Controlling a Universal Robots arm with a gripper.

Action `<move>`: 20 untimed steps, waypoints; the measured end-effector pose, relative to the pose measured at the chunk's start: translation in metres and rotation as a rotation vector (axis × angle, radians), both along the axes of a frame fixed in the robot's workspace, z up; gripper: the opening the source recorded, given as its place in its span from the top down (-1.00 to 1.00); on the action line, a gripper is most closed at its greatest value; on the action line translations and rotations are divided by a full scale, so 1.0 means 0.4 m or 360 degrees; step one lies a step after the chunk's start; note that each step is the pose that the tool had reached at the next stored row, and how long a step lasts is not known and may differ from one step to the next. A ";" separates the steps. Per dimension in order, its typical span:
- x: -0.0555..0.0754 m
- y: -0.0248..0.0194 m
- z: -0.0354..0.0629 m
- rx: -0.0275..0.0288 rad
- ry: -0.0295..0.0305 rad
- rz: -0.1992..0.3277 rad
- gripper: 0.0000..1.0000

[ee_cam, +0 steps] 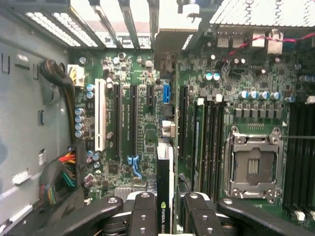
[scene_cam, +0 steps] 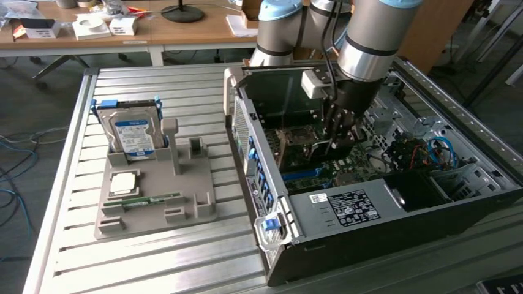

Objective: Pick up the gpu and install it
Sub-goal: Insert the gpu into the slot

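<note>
Black claw (ee_cam: 170, 219) holding the gpu (ee_cam: 164, 196) edge-on above a green motherboard (ee_cam: 142, 132).

In the exterior view, the open computer case (scene_cam: 343, 245) lies at about three o'clock on the slatted metal desk (scene_cam: 163, 263), and the arm reaches down into it. The claw is partly closed, its fingers (ee_cam: 143, 214) clamped on the two faces of the thin card. The card sits directly between them, its long axis parallel with the black expansion slots (ee_cam: 133, 118) beneath it.
</note>
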State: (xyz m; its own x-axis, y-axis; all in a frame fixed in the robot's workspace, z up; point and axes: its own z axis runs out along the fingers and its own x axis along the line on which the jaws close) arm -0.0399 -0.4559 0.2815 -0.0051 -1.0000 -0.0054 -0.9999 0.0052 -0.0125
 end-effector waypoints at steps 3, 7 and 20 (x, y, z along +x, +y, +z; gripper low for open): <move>-0.003 0.000 -0.003 0.00003 0.00000 0.0000 0.48; -0.005 -0.004 -0.008 0.00001 0.00001 0.0000 0.48; -0.014 -0.004 -0.023 -0.00001 0.00001 0.0000 0.48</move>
State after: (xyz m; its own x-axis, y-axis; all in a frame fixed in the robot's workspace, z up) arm -0.0453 -0.4576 0.2722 -0.0049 -1.0000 -0.0054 -0.9999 0.0050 -0.0124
